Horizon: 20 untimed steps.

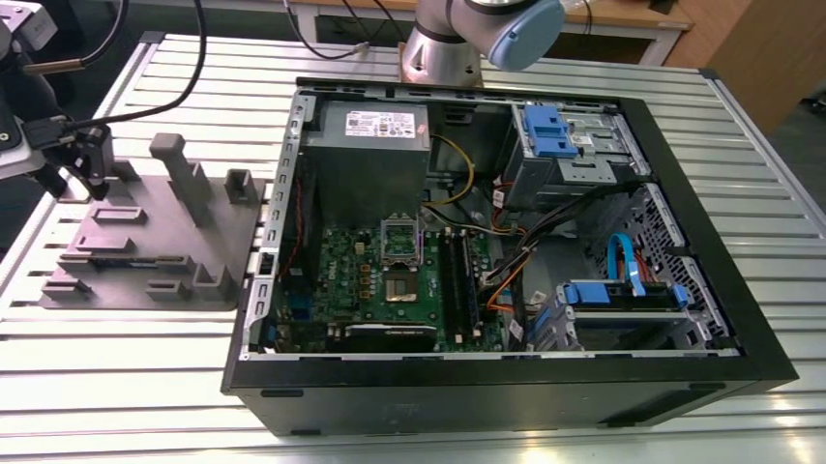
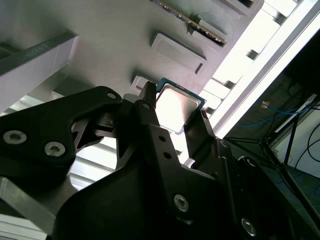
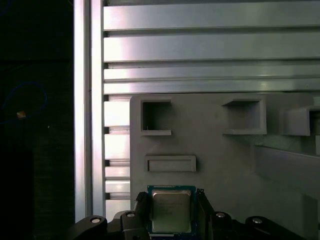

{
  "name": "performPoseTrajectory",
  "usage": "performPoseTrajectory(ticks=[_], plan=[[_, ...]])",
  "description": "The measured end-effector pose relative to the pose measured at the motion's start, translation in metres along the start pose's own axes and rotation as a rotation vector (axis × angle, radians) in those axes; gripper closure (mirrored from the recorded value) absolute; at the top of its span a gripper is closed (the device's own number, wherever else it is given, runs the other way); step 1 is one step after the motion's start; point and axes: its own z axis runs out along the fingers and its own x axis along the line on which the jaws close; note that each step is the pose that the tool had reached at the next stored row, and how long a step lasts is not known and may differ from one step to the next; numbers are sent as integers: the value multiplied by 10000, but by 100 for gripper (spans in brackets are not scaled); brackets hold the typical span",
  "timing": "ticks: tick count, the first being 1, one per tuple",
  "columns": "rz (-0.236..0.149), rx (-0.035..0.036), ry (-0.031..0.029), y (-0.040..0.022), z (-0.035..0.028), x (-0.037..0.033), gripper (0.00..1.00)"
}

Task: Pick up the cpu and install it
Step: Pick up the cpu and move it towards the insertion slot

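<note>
Pick stage; install not started. The small flat square cpu with a silvery-grey metal top and thin darker rim sits between the fingers of the black two-finger gripper, over the corner of the large grey plastic plate with upright blocks and pockets. In both wrist views one finger is at each of two opposite edges of the cpu. The jaws are closed to the chip's width and look to be gripping it. I can't tell whether it is lifted clear of the plate or just seated on it.

The open black computer case lies on the slatted aluminium table, well apart from the chip. The shiny metal socket on its green motherboard is open and looks unfilled, so carry and placement are left.

Arm pose: in the exterior view the gripper hangs at the exterior view's left, fingers pointing down over the plate's far corner.
</note>
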Motion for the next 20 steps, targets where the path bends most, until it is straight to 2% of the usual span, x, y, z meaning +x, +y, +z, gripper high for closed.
performPoseTrajectory(ticks=[20], plan=[[1,0,1,3,-40,1,53]])
